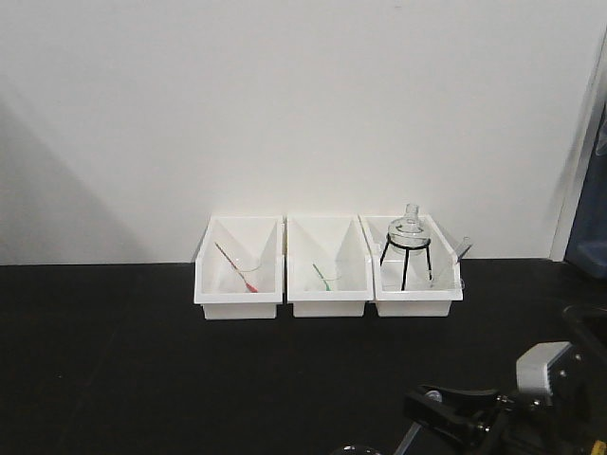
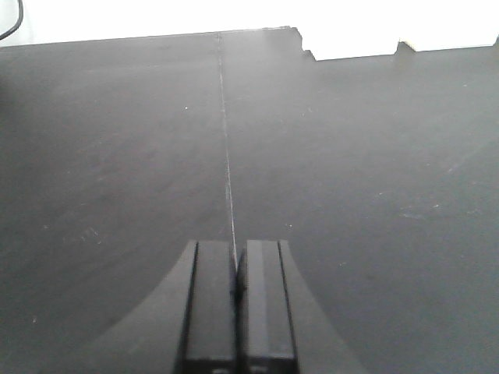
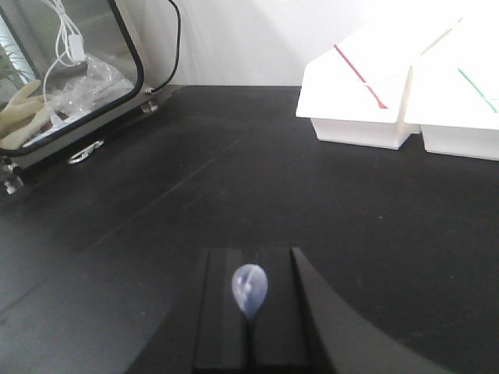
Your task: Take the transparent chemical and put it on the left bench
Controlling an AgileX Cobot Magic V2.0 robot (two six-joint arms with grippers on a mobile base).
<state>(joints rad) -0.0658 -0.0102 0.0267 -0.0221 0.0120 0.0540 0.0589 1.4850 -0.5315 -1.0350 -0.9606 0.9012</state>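
The right hand (image 3: 251,261) has its 2 pads drawn almost together. In the right wrist view the pale bluish bulb of a dropper (image 3: 249,288) stands up right at the seam between them, so the hand appears to pinch the dropper's stem. The glass below is hidden there, and how it is held cannot be told.

The front view adds what the wrist view lacks. At the bottom edge, just left of the right hand (image 1: 432,412), a curved bit of glass rim shows, which looks like the clear beaker (image 1: 360,449), and a pale stem slants up beside it. This is low over the black desk (image 1: 142,360) and well in front of the bins.

The left hand (image 2: 236,265) appears only in its own wrist view. Its pads are pressed together with nothing between them, above bare black desk crossed by a thin seam line.

The front view shows 3 white bins in a row against the white wall. The left bin (image 1: 237,301) holds a beaker with a red dropper, and the middle bin (image 1: 327,305) holds one with a green dropper. The right bin (image 1: 417,303) holds a round flask (image 1: 409,230) on a black tripod (image 1: 406,263).

Only the right wrist view shows a black-framed glass case (image 3: 70,78) at the far left of the desk, with white cables inside.
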